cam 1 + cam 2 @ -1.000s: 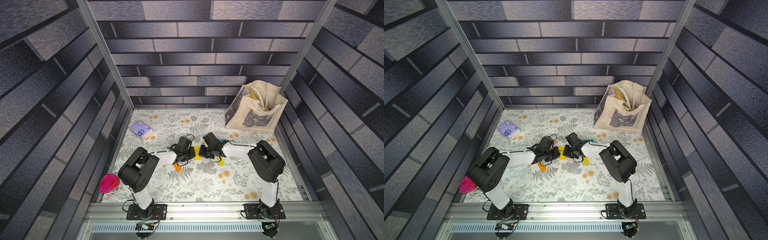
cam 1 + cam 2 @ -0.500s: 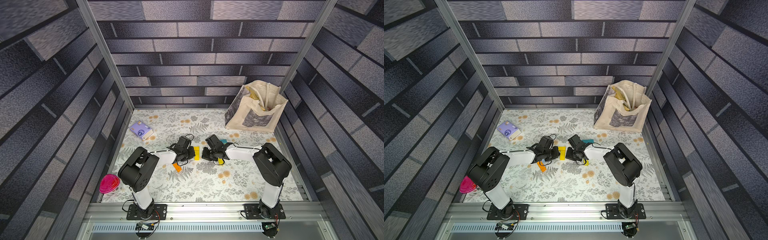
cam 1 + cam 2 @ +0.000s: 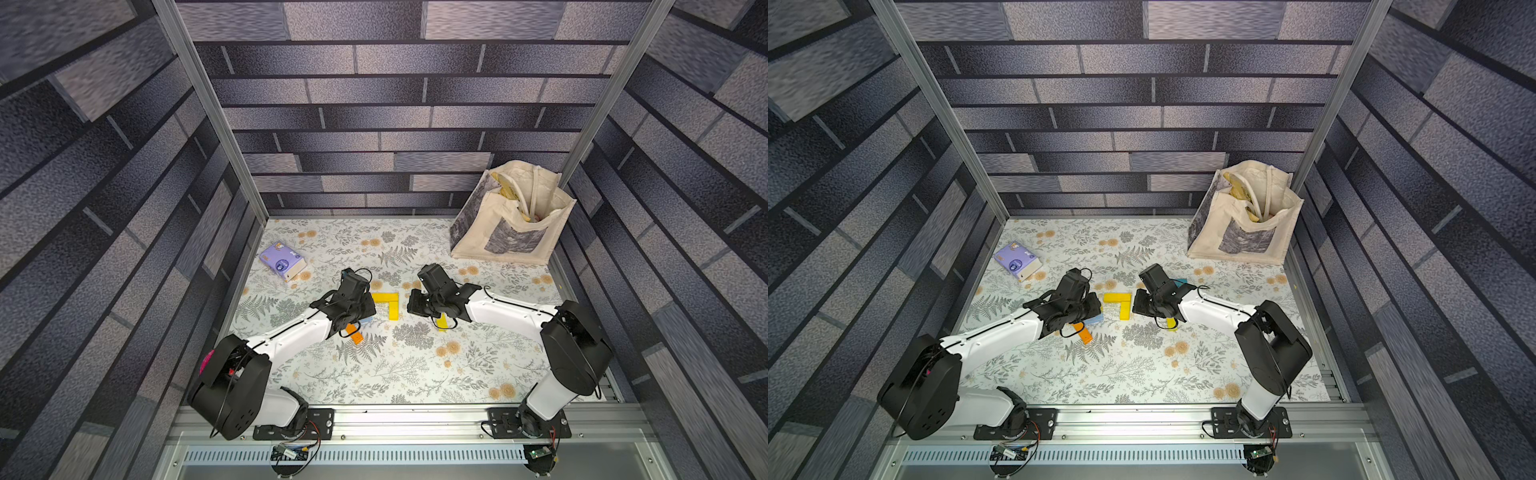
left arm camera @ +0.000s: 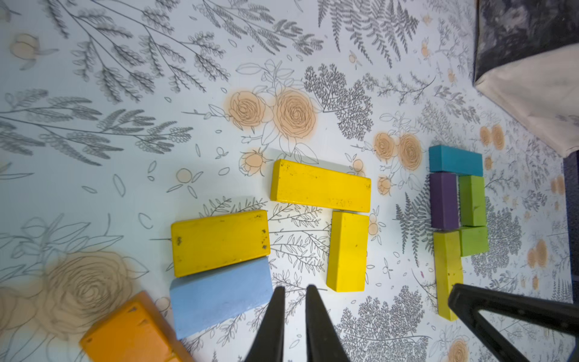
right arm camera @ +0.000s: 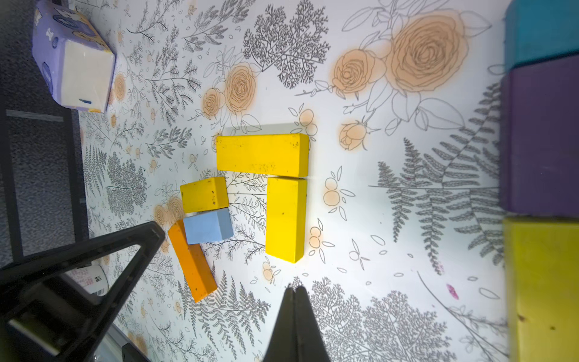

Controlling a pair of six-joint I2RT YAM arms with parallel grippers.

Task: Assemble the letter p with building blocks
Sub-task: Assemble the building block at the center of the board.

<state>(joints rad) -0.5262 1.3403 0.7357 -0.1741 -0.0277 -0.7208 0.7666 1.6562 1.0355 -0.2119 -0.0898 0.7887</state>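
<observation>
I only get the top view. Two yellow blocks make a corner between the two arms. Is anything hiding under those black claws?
Observer: Yes. The left wrist camera shows a short yellow rectangular block touching a light blue rectangular block, beneath the left arm.
Operator: And under the other arm?
Observer: A tight cluster sits mostly beneath the right arm: a teal rectangular block, a purple rectangular block, a green rectangular block and a long lime rectangular block.
Operator: Are the claws holding anything?
Observer: No. The right gripper is shut on nothing; the left gripper stands slightly open, empty.
</observation>
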